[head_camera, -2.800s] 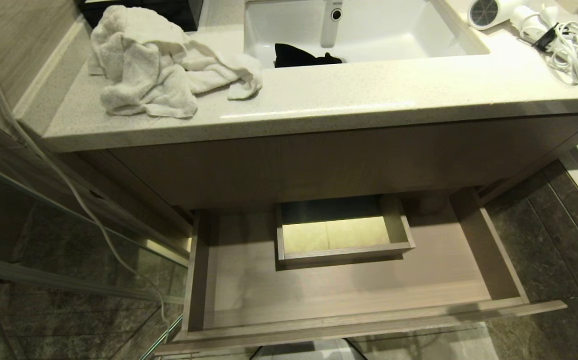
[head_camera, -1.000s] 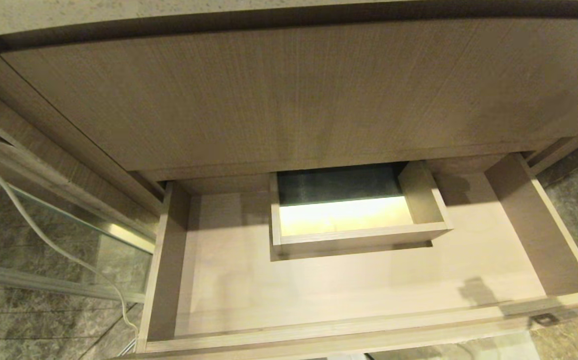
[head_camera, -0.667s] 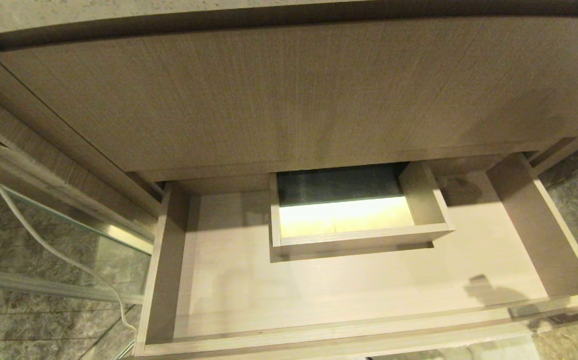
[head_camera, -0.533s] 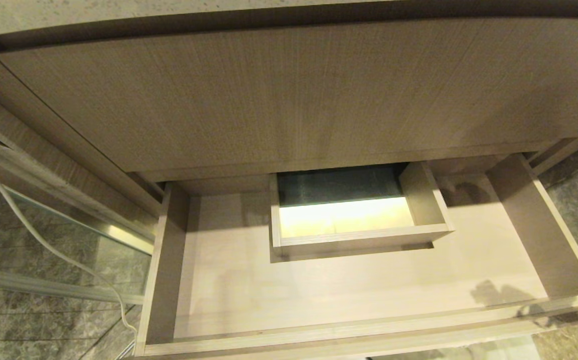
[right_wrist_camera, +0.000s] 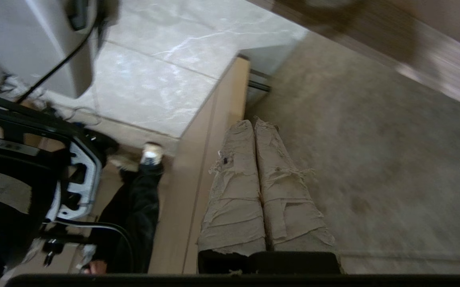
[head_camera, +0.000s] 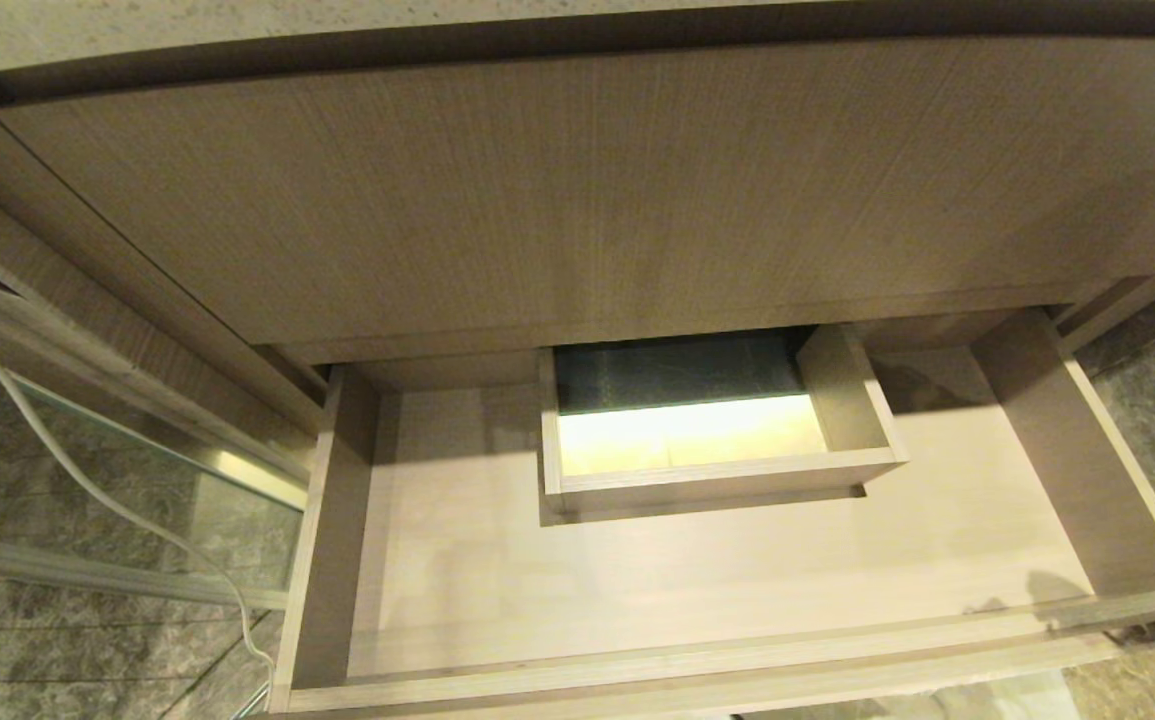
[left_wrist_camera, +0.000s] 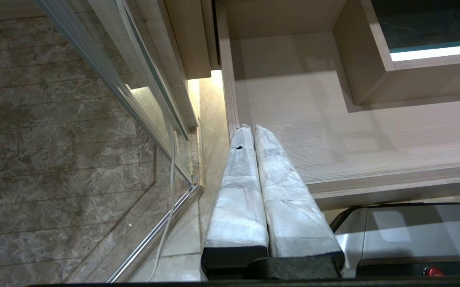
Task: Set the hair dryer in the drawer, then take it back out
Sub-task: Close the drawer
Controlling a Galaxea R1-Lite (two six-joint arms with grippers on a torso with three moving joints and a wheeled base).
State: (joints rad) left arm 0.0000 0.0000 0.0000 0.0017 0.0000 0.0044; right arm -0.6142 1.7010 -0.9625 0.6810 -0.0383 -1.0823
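Drawer (head_camera: 497,590) stands pulled out across the lower half of the head view, nothing lying in it; no hair dryer shows. Right gripper (right_wrist_camera: 255,121), fingers pressed together, hangs by its outer corner. Left gripper (left_wrist_camera: 250,128), likewise closed, sits at the drawer's near left corner.

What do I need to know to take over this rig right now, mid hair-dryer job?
Drawer: pulled open, nothing in it.
Hair dryer: not in any view.
Left end effector: shut, empty, parked at the drawer's left front corner.
Right end effector: shut, empty, just outside the drawer's right end.
Done: drawer open, hair dryer put in and taken back out.
Left: push the drawer shut.
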